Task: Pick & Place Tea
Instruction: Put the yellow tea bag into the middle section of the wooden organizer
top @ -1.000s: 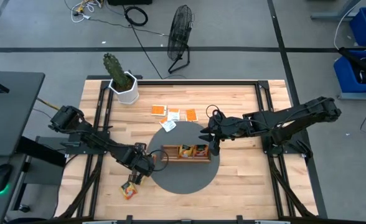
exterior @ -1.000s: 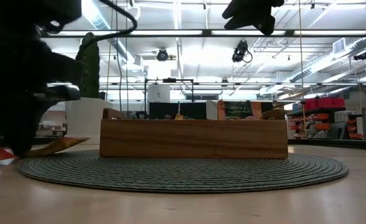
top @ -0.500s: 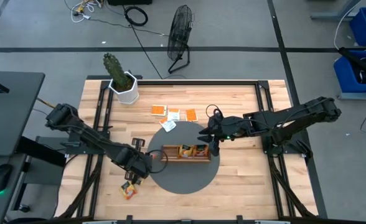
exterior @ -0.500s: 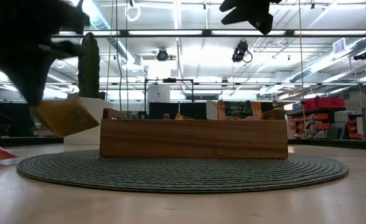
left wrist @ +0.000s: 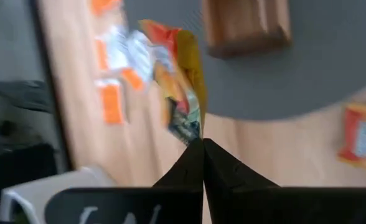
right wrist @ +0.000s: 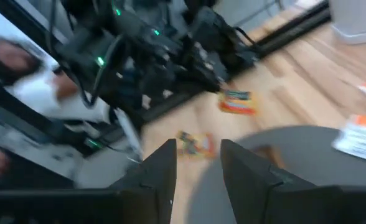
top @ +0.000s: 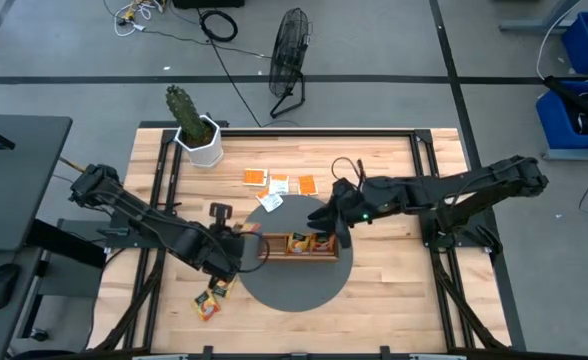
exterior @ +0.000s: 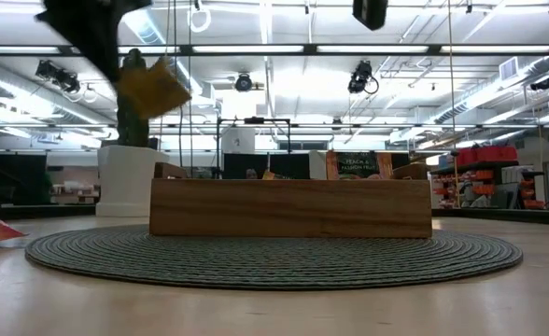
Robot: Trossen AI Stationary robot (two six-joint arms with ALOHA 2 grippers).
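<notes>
Fingertips of the left gripper [left wrist: 202,144] are pressed together on the corner of a yellow-and-orange tea sachet [left wrist: 178,84], which hangs out ahead of them, lifted clear of the table. In the high view this gripper [top: 236,247] sits at the left edge of the round grey mat [top: 294,290], just beside the left end of the wooden tray [top: 299,255]. In the low view the held sachet [exterior: 151,87] shows tilted, up above the tray's [exterior: 290,207] left end.

The right gripper [right wrist: 195,163] has its two fingers standing apart with nothing between them; in the high view it [top: 340,228] hovers over the right end of the tray. Inside the tray, yellow and orange sachets [top: 310,241] stand in the compartments.

On the bare wood beyond the mat, a row of orange and white sachets [top: 278,183] lies flat, with one white sachet [top: 270,202] touching the mat's far rim. Near the front left of the table [top: 384,290], a red-and-yellow sachet [top: 207,308] lies by itself, with another small sachet [top: 218,289] just beside it, closer to the left arm.

A cactus in a white pot [top: 198,132] stands at the far left corner of the table. On the floor behind the table are a black fan [top: 290,48] and loose cables [top: 217,24]
</notes>
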